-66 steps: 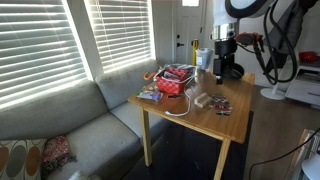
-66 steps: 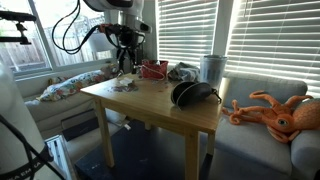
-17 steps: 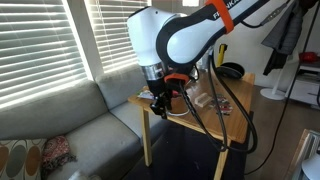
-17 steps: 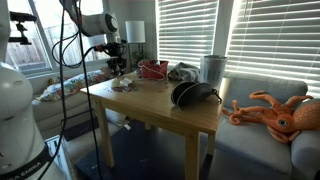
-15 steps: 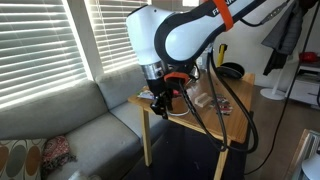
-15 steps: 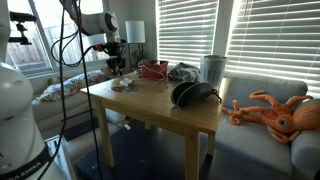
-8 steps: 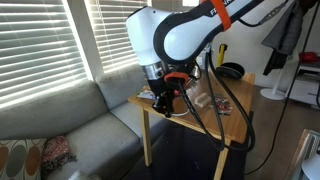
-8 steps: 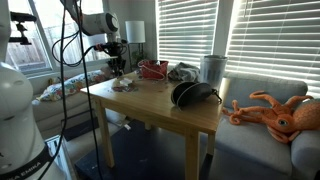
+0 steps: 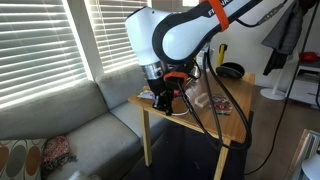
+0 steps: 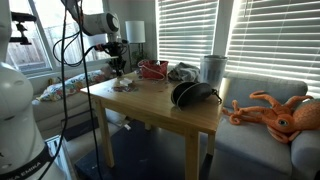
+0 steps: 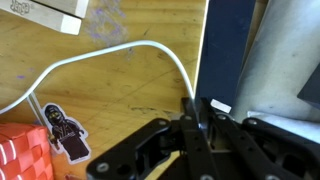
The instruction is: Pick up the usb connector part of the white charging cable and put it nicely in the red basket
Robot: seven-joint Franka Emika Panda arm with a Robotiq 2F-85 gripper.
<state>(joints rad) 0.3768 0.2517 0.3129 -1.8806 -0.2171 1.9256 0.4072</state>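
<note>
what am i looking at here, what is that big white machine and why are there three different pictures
It is a robot arm that a person steers from afar. Two pictures come from cameras standing in the room. The third comes from a camera on the arm's wrist, looking down past its hand. On the wooden table lie a red basket, an open black case and a white charging cable. An orange toy octopus sits on the sofa beside it. In the wrist view the hand is closed on the end of the cable; the plug itself cannot be made out.
</note>
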